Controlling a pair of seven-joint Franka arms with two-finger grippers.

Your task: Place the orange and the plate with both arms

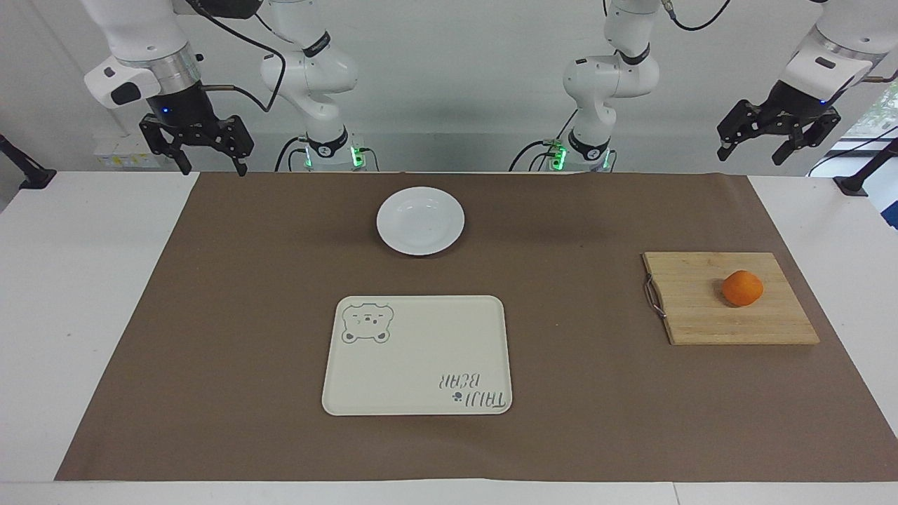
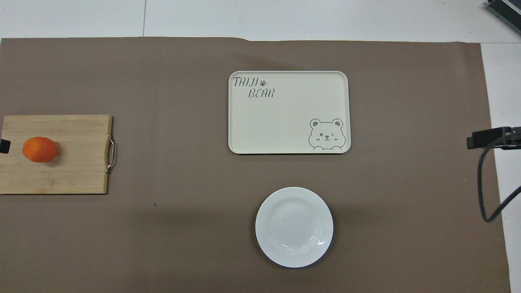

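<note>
A: Surface [image 1: 84,294] first — white, with a big brown paper sheet [image 1: 245,315] spread over most of it. What sits on the sheet?

B: Going by size, a rectangular cream tray [image 1: 421,330] with a bear drawing and lettering lies mid-sheet. Toward the left arm's end is a pale wooden cutting board [image 1: 708,308] with a metal handle [image 1: 653,297] on the edge that faces the tray.

A: And the round glossy white plate [image 1: 420,220]?

B: It lies flat on the paper, nearer to the robots than the tray and well apart from it, with nothing on it.

A: Where is the small bright-orange fruit, the orange [image 1: 742,288]?

B: On the cutting board, well apart from both plate and tray.

A: The arms?

B: Both wait, raised at opposite ends of the surface. The left gripper [image 1: 754,146] hangs high at the cutting board's end of the paper, jaws spread wide, holding nothing. The right gripper [image 1: 214,167] hangs near the middle of the paper's edge at the other end, jaws wide too, also holding nothing
</note>
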